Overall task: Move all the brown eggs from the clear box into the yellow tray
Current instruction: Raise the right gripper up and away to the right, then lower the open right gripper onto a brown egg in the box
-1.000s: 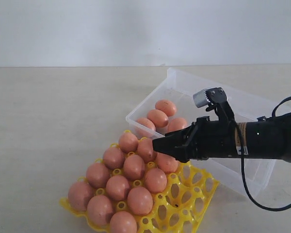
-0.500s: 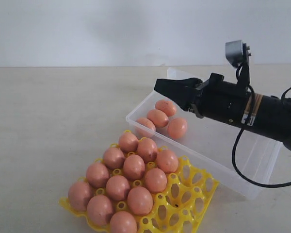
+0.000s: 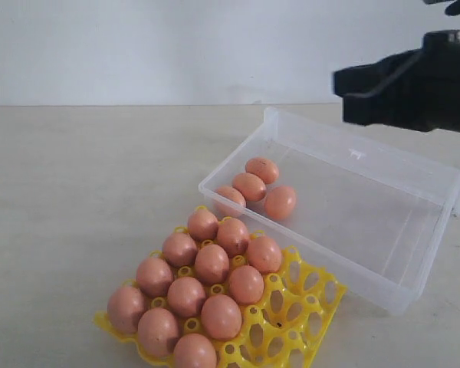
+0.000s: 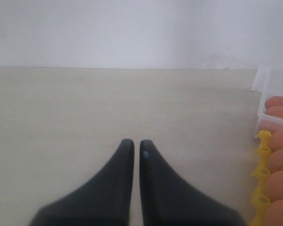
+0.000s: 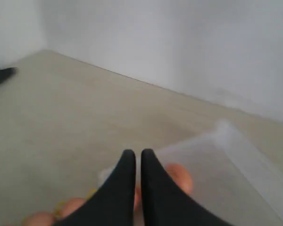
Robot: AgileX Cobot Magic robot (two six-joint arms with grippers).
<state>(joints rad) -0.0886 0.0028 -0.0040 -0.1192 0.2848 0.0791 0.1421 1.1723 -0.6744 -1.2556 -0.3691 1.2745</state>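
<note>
Clock bearings are read on the exterior view, with 12 toward the far wall.

1. My right gripper (image 3: 340,83): fingers pressed together, nothing between them. It hangs in the air at about 1 o'clock of the box, clear of its rim and of every egg.

2. My left gripper (image 4: 133,143): fingers drawn together with only a thin slit between them, nothing held. It is over bare table (image 3: 77,192), with the tray and box off to one side.

3. Clear box (image 3: 353,222): lies open on the table, long axis running from 10 to 4 o'clock. Most of its floor is bare.

4. Brown eggs (image 3: 249,186), in the box: four, bunched at the box's 9 o'clock end, touching or nearly touching one another.

5. Yellow tray (image 3: 291,307): sits at 7 o'clock of the box, its near corner just beside the box wall.

6. Brown eggs, in the tray: twelve, one per cup, in rows of three filling the tray's 9 o'clock side. The cups along its 4 o'clock edge are open.
</note>
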